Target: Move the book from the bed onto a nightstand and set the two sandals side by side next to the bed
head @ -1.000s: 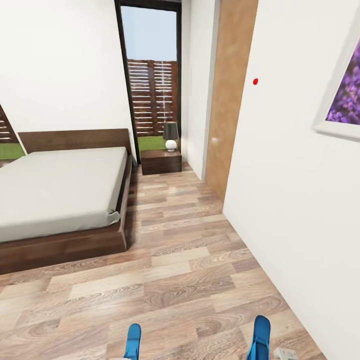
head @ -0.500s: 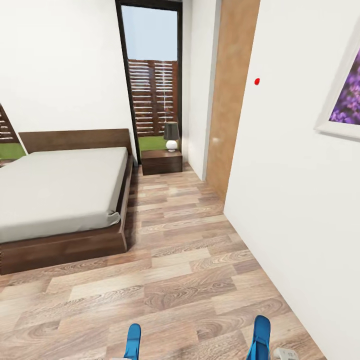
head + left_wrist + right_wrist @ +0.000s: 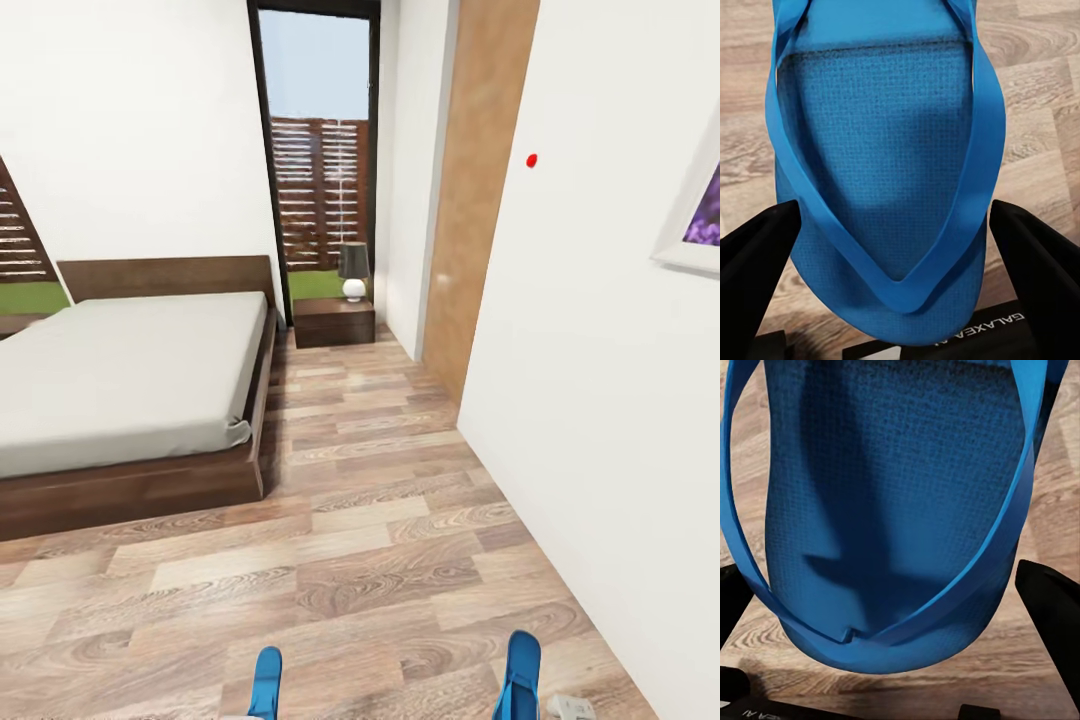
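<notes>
A large low bed [image 3: 120,380] with off-white mattress and dark wooden frame was seen at left, slightly further right than before as the view shifted. Each textured, bright blue sandal was clamped between black fingers: one by the left gripper [image 3: 896,247], one by the right gripper [image 3: 892,600].

White walls [image 3: 140,130]; wood-plank floor [image 3: 380,520]. Dark-framed window [image 3: 320,150] at 12 o'clock w/ slatted fence outside; brown door [image 3: 478,190] at 1; framed pic [image 3: 695,215] at 3.
</notes>
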